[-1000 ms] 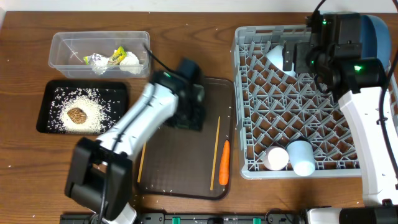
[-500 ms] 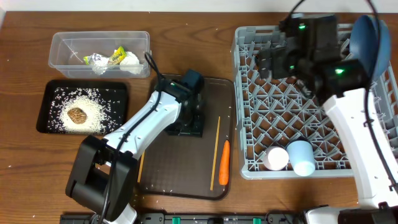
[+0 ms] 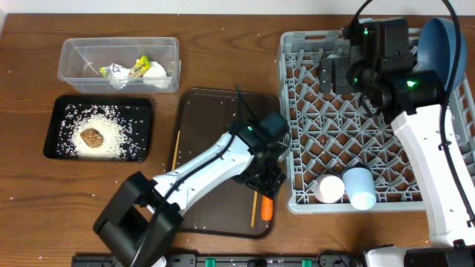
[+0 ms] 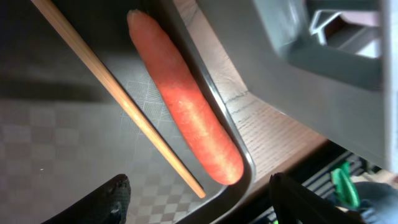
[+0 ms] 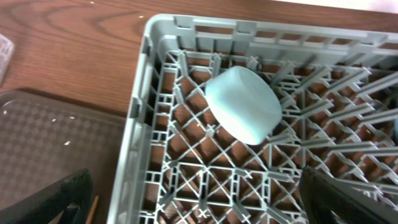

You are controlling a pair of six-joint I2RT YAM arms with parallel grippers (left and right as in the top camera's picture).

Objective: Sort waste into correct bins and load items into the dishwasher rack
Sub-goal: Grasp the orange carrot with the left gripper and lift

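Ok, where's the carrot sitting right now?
In the left wrist view, the carrot lies on the brown tray along its right rim. A chopstick lies beside it, and the grey rack is just past the rim.

No text, label, brand, number or sign can be read on anything in these views.

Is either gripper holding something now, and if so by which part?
Nothing is held. The left gripper stands open over the carrot; the right gripper stands open over the rack.
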